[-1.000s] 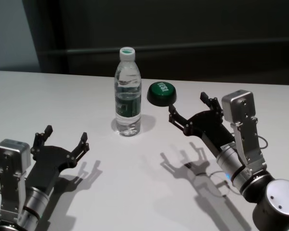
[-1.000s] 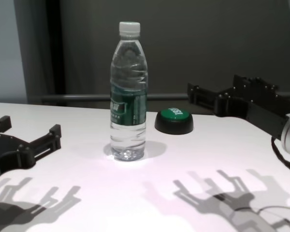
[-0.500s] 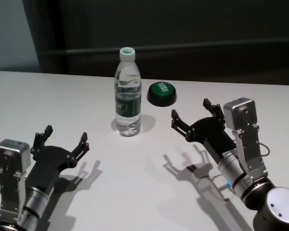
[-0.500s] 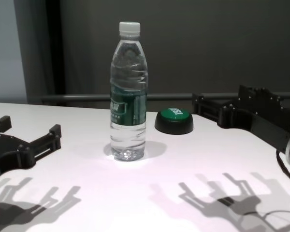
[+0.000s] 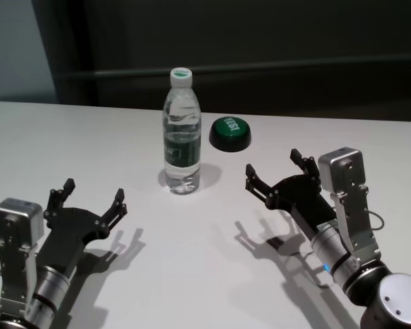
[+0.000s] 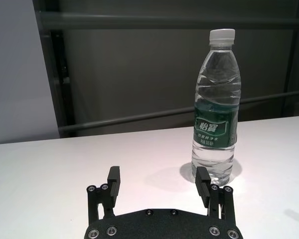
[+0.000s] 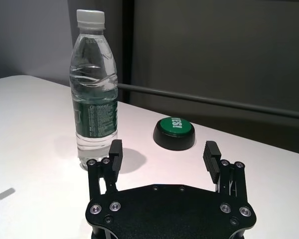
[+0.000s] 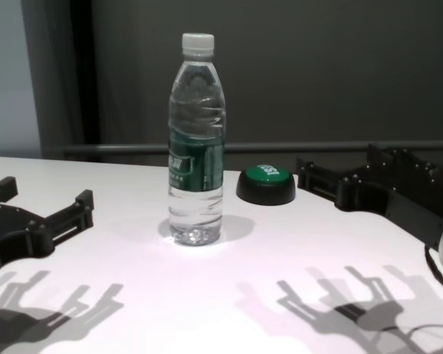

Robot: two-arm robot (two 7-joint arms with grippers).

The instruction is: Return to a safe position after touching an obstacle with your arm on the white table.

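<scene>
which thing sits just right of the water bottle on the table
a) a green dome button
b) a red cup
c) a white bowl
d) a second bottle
a: the head view shows a green button with a black base on the table, just right of and slightly behind the upright water bottle.

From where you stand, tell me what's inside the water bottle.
The water bottle is filled with clear water to about the top of its label. The dark green label hides the upper part of its contents.
</scene>
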